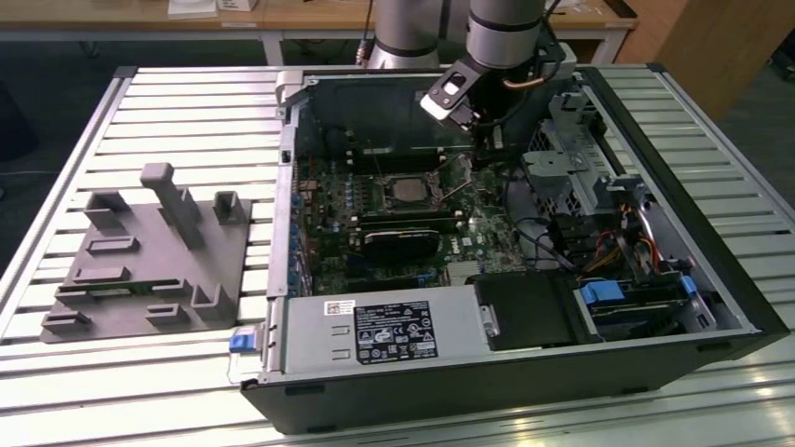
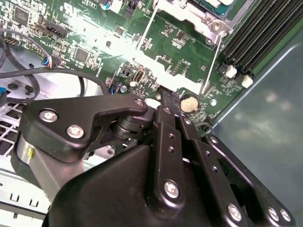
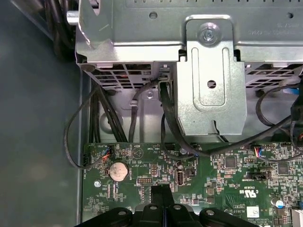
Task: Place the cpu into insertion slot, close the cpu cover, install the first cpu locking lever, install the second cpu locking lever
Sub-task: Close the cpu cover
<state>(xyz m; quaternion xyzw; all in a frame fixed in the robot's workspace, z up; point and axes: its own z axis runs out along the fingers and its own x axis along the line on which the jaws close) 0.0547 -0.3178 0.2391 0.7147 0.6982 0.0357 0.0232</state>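
In the exterior view an open computer case lies on a slatted table. The insertion slot (image 1: 405,190) sits mid-board, and the cpu (image 1: 407,188) lies in it, its pale face showing through the silvery cpu cover (image 1: 429,199). My gripper (image 1: 490,146) hangs just above the board, off the socket's corner on the exterior view's right. Both wrist views show its black fingers pressed together with nothing between them, as gripper (image 2: 165,94) and gripper (image 3: 163,195). Two thin silvery locking levers (image 2: 147,29) (image 2: 212,64) run out from the cover's edge (image 2: 189,14) toward the fingertips.
A grey metal drive cage (image 3: 208,71) with black cables (image 3: 165,118) stands to the right of the gripper in the exterior view. A coin battery (image 3: 118,170) and long black memory slots (image 2: 255,38) are nearby. A grey fixture block (image 1: 149,251) sits on the table outside the case, and the power supply (image 1: 372,331) is at the case front.
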